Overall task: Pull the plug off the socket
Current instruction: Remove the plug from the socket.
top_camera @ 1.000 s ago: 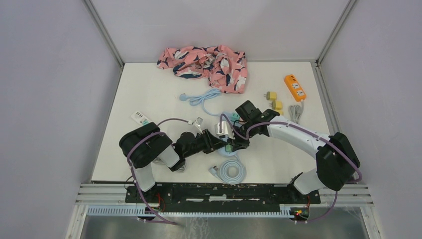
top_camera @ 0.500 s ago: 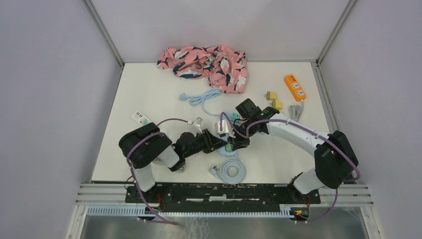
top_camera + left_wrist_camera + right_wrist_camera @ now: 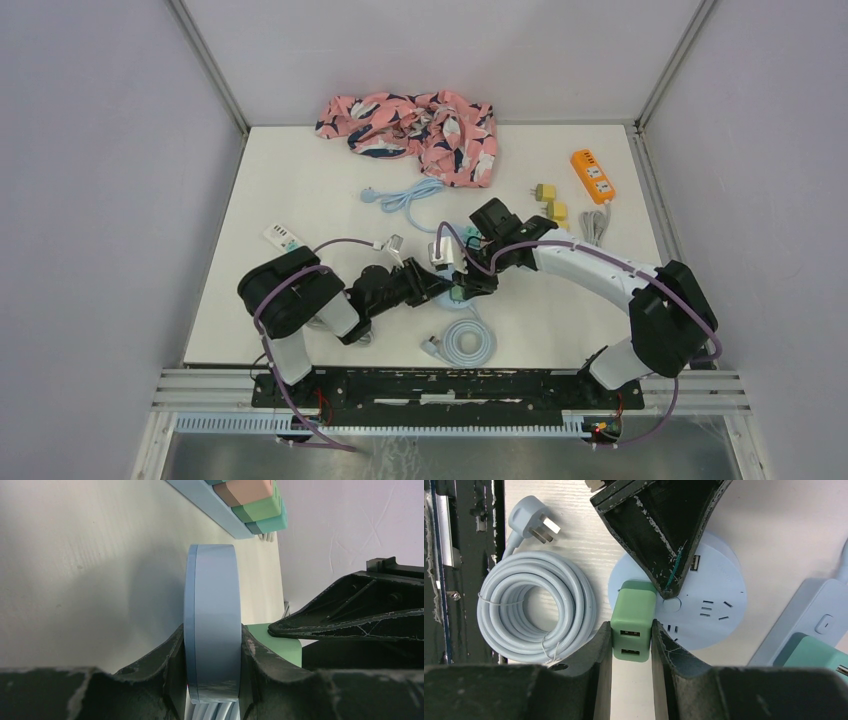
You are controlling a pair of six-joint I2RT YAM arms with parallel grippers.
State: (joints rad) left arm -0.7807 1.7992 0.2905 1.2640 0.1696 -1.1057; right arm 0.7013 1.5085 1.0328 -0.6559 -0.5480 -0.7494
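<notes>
A round light-blue socket (image 3: 709, 605) lies near the table's middle. A green two-port USB plug (image 3: 633, 617) sits on its face at the rim. My right gripper (image 3: 631, 630) is shut on the green plug, one finger on each side. My left gripper (image 3: 212, 640) is shut on the socket (image 3: 212, 625), seen edge-on, and pinches its rim. The green plug (image 3: 280, 642) shows just right of the socket, under the right gripper's fingers (image 3: 360, 615). In the top view both grippers meet at the socket (image 3: 452, 283).
A coiled grey-blue cable (image 3: 536, 605) with its three-pin plug (image 3: 531, 525) lies beside the socket. A blue power strip with adapters (image 3: 220, 505) is close behind. Farther off are pink cloth (image 3: 415, 122), an orange strip (image 3: 592, 175), yellow adapters (image 3: 550, 200) and a white strip (image 3: 283, 237).
Both grippers, with the socket and plug between them, have shifted slightly left and away from the bases. Both grips are unchanged.
</notes>
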